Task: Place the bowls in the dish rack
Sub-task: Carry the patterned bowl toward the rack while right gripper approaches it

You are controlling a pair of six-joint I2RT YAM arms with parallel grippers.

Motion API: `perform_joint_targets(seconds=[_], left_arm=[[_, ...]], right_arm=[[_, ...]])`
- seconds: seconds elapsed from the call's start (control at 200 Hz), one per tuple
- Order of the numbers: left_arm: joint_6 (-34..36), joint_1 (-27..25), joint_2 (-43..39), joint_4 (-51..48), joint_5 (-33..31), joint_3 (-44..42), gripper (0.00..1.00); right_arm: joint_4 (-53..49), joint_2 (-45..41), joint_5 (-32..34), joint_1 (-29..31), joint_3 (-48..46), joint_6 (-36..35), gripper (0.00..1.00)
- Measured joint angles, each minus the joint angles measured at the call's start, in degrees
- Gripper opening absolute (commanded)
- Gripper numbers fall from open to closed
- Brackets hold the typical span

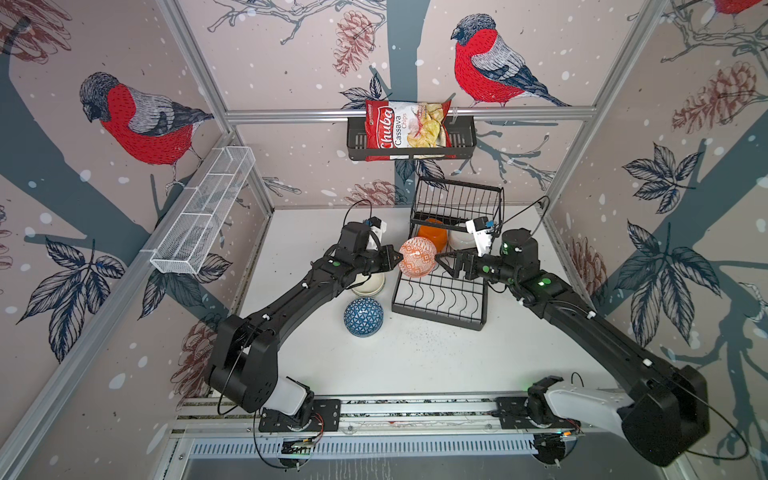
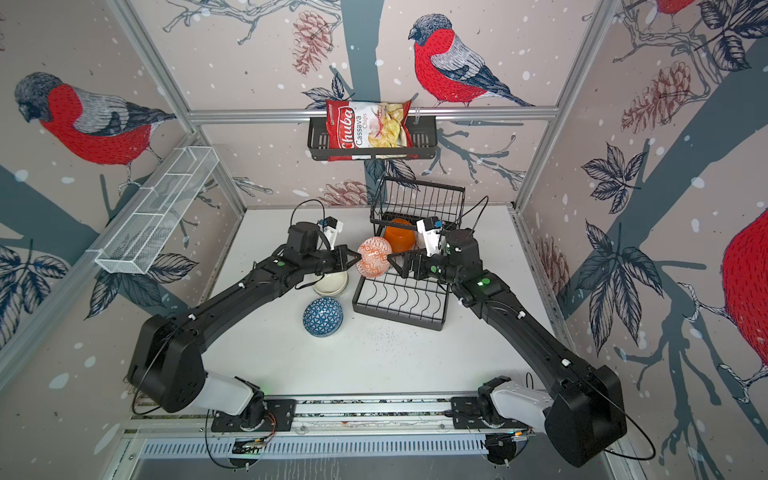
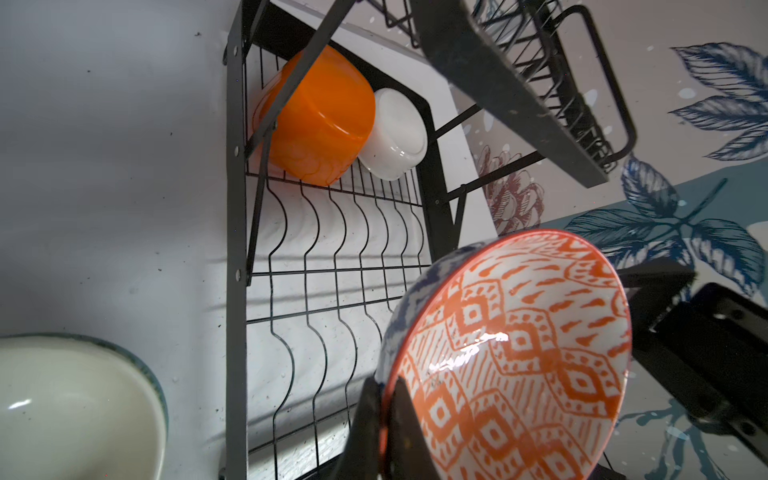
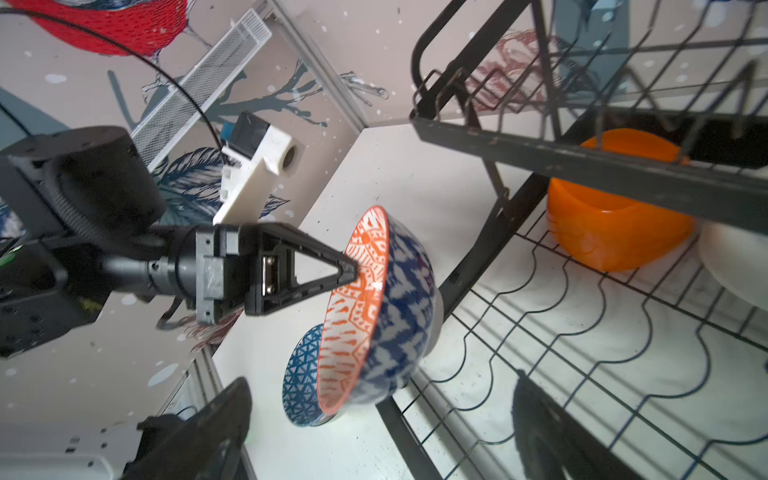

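On the white table at the left, a cream bowl [image 1: 370,284] sits upright under the left arm. Just in front of it, a blue triangle-patterned bowl [image 1: 363,316] sits upright. Neither is loaded yet.

The left gripper [image 1: 400,257] is pressed together on the rim of an orange-patterned bowl [image 1: 417,257], one finger inside and one on the blue-and-white outside. It holds the bowl on edge in the air over the left side of the dish rack [image 1: 436,318]. The right gripper [image 1: 445,262] stands spread wide just beside the bowl's far side, holding nothing.

Further right, an orange bowl [image 1: 432,235] and a white bowl [image 1: 459,239] rest side by side in the rack under its raised basket.

The held bowl looks like glazed ceramic. I'd judge it rigid, fairly weighty for a rim pinch, slick, and liable to chip against the wire. The rim is the sensible place to grip, well seated, and the bowl should be lowered gently between the curved dividers.
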Motion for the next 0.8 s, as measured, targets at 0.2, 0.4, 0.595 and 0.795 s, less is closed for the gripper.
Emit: perform_joint_targets(seconds=[0.2,0.4,0.595,0.795], left_arm=[[1.97,-3.26,2.91,-4.02,-6.97,1.81,0.00],[2.78,-4.17,4.02,-5.99,-10.99,2.62,0.00],[3.61,-4.72,4.90,-6.64,-12.94,3.37,0.00],[3.78,-4.94,5.01,-7.13,-13.68,3.56,0.00]], right_arm=[[-4.48,0.98,9.01,3.76,3.06,-0.02,0.83],[-9.73,3.93,18.60,7.48,5.09,-0.02,0.75],[-13.09,7.54,25.38,10.51,7.06,0.00,0.67],[-14.08,9.44,28.87,11.47,8.04,0.20,0.58]])
